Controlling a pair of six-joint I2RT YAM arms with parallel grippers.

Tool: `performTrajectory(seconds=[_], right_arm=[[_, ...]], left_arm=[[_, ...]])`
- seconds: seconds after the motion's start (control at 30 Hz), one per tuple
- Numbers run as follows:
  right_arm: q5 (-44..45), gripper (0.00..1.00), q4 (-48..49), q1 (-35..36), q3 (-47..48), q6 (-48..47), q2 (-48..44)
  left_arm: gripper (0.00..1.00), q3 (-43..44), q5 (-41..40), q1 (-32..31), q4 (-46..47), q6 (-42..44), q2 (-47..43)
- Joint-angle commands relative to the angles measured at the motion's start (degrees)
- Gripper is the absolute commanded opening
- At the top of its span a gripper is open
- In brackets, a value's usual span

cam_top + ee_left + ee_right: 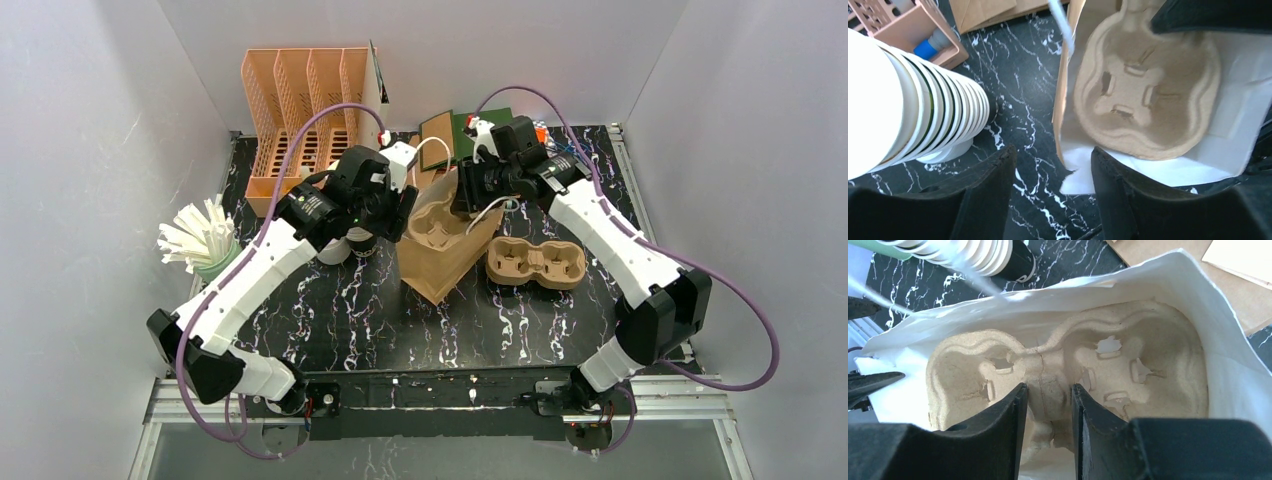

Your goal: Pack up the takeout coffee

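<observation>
Marble table [330, 330], right gripper [1048, 392] pinching carrier [1153, 350] inside bag [1158, 285]

Left tool [1052, 155] stands parted, right tool [1048, 390] pinches inward.

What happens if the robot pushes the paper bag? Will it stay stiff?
Probably not. The brown paper bag has thin walls that already bow around the pulp cup carrier, so a push would likely flex or crumple it. It also looks light, since it seems to hold only that carrier. A nudge would probably slide it across the smooth marbled table.
</observation>
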Motion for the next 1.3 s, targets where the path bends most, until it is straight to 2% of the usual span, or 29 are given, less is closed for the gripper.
performTrajectory(seconds=[0.0,0.2,0.43,0.53,0.63,0.7,0.73,0.83,0.97,1.27], right_arm=[[4.7,0.12,5.4,2.3,-1.6,-2.1,-4.4],[6.8,0.13,6.6,3.8,-3.1,-3.0,-5.4],[8.4,0.13,4.9,5.5,-1.9,-4.7,-4.4],[9.9,0.13,2.4,6.7,0.2,-5.5,-3.3],[11.9,0.13,0.4,7.8,1.7,-6.0,-2.6],[12.9,0.13,0.3,8.3,1.5,-6.0,-2.4],[13.4,0.13,0.5,8.6,1.3,-6.1,-2.4],[14.4,0.13,0.2,9.5,0.4,-6.4,-2.4],[16.5,0.13,-0.4,10.6,-0.6,-6.3,-3.1],[16.5,0.12,-2.2,12.4,-1.4,-4.9,-6.9]], left_arm=[[0.59,-0.7,2.7,0.0,5.0,-0.7,-4.1],[0.69,-1.5,4.0,0.0,11.2,-0.7,-4.8],[0.65,1.5,1.1,0.0,11.8,-0.1,1.5],[0.57,2.0,1.6,0.0,12.3,0.0,3.5],[0.45,2.2,2.1,0.0,12.6,0.3,4.9],[0.32,2.5,1.7,0.0,12.7,0.4,5.4],[0.20,2.9,1.7,0.0,12.6,0.3,5.6],[0.07,4.0,3.5,0.0,12.4,-0.4,5.8],[0.00,5.1,5.3,0.0,12.0,-2.3,5.7],[0.00,9.2,13.4,0.2,7.4,-9.8,8.9]])
